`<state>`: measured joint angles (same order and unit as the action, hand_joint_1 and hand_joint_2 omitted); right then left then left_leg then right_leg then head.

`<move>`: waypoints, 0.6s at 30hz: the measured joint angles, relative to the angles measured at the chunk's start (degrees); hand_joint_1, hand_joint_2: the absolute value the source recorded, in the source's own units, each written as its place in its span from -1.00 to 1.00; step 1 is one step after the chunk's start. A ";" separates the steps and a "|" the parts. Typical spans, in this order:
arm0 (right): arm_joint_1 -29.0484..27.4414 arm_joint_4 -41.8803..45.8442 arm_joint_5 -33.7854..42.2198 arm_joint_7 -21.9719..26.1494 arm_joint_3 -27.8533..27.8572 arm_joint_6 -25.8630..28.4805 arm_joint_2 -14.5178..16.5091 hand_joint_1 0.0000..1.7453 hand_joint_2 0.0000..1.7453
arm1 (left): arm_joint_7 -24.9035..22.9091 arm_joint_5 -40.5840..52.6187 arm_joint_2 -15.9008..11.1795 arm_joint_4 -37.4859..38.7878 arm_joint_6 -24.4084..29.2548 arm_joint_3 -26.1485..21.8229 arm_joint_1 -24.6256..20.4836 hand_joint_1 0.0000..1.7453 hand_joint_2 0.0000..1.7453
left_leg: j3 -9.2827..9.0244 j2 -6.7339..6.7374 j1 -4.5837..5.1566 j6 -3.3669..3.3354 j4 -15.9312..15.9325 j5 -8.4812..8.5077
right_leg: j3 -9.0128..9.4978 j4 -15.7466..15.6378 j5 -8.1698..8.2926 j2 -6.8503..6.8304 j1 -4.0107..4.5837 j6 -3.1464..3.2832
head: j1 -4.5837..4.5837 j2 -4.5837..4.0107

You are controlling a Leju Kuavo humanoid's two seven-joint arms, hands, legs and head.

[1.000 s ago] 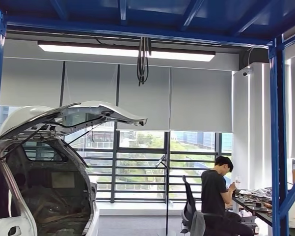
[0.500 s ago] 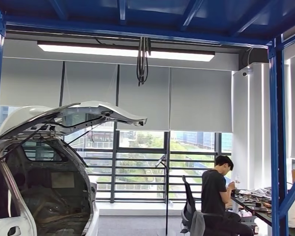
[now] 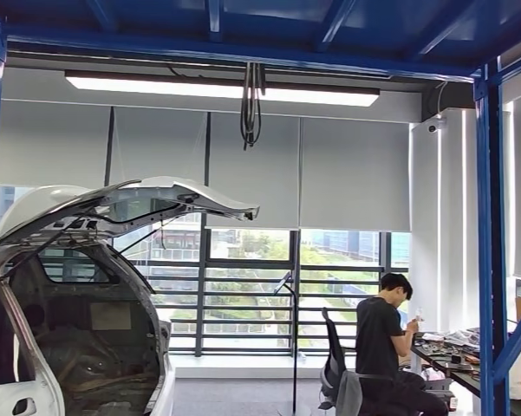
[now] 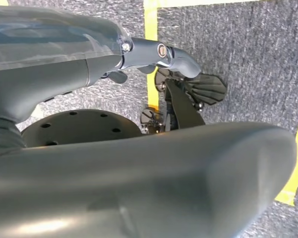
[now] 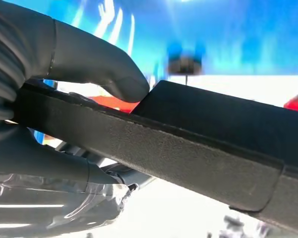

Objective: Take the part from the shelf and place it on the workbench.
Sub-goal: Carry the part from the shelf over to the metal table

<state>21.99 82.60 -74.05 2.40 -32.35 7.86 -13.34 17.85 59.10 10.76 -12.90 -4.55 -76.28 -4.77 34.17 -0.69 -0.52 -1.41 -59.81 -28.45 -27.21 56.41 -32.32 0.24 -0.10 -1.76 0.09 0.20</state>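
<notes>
My right hand (image 5: 65, 114) pinches the long black part (image 5: 184, 144) between thumb and fingers, my left hand (image 4: 102, 64) I cannot tell, and the white car (image 3: 74, 295) at lower left looks unchanged.

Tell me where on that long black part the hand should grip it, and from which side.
Best across its narrow width, as the right hand does now: thumb on one flat face, fingers under the other. The black part is a long, thin, textured strip, so coming at its long edge probably gives the firmest hold.
</notes>
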 joint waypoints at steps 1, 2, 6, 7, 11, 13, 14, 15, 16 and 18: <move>-0.43 1.85 0.94 0.29 1.27 0.08 -0.02 1.00 1.00 | 0.25 0.11 -0.01 0.00 -0.08 0.01 0.02 -1.00 1.00 | 0.00 0.00 0.00 0.00 0.00 0.00 | 0.00 0.00 0.00 0.00 0.00 0.00 | 0.00 0.00; -0.94 3.60 2.00 0.59 2.59 0.23 -0.01 1.00 1.00 | 0.43 0.21 -0.02 0.00 -0.11 0.01 0.02 -1.00 1.00 | 0.01 0.00 0.00 0.00 0.01 0.00 | 0.00 0.00 0.00 0.00 0.00 0.00 | 0.00 0.00; -3.43 11.06 8.45 1.32 9.21 1.67 1.53 1.00 1.00 | 1.89 -0.22 -0.14 0.00 -0.91 0.01 0.16 -1.00 1.00 | 0.05 0.00 0.01 0.00 0.01 0.00 | -0.02 0.00 0.00 -0.01 0.00 0.00 | 0.00 0.00; -3.99 12.94 10.41 1.37 11.06 1.87 2.29 1.00 1.00 | 2.48 -0.50 -0.19 -0.01 -1.32 -0.01 0.18 -1.00 1.00 | 0.05 0.00 0.01 0.00 0.01 0.00 | -0.03 0.00 0.00 -0.01 0.00 0.00 | 0.01 0.00; -6.53 20.03 24.63 4.19 18.56 1.05 7.34 1.00 1.00 | 3.80 -1.26 -0.38 -0.01 -2.20 -0.05 0.30 -1.00 1.00 | 0.04 0.00 0.00 0.01 0.03 -0.01 | -0.03 0.00 -0.02 -0.01 0.01 0.03 | 0.00 0.00; -7.90 22.85 32.93 6.63 21.85 -0.39 10.43 1.00 1.00 | 4.10 -1.43 -0.49 -0.02 -2.21 -0.07 0.32 -1.00 1.00 | 0.04 0.00 -0.01 0.01 0.04 -0.01 | -0.04 0.00 -0.05 -0.02 0.01 0.07 | 0.00 0.00; -8.60 23.99 36.84 7.92 23.25 -1.32 11.86 1.00 1.00 | 4.22 -1.48 -0.55 -0.02 -2.19 -0.09 0.33 -1.00 1.00 | 0.03 -0.01 -0.01 0.02 0.05 -0.01 | -0.04 0.00 -0.06 -0.02 0.02 0.09 | 0.00 0.00; -9.40 25.03 40.72 9.20 24.55 -2.46 13.21 1.00 1.00 | 4.34 -1.51 -0.63 -0.02 -2.14 -0.11 0.35 -1.00 1.00 | 0.03 -0.01 -0.02 0.02 0.06 -0.01 | -0.04 0.00 -0.07 -0.03 0.02 0.10 | 0.00 0.00; -10.35 26.01 44.71 10.45 25.72 -3.99 14.49 1.00 1.00 | 4.44 -1.56 -0.72 -0.02 -2.09 -0.15 0.36 -1.00 1.00 | 0.03 -0.01 -0.02 0.02 0.06 -0.01 | -0.04 0.00 -0.09 -0.03 0.02 0.13 | 0.00 0.00; -12.75 27.64 53.08 13.13 27.66 -8.03 16.74 1.00 1.00 | 4.64 -1.77 -0.91 -0.02 -2.01 -0.29 0.39 -1.00 1.00 | 0.04 -0.02 -0.03 0.04 0.07 -0.03 | -0.03 0.00 -0.11 -0.04 0.03 0.16 | 0.00 0.00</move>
<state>9.24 110.23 -20.98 15.53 -4.69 -0.17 3.40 22.49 57.33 9.85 -12.92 -6.56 -76.57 -4.38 34.20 -0.70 -0.55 -1.37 -59.74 -28.47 -27.24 56.41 -32.43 0.20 -0.07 -1.60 0.09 0.20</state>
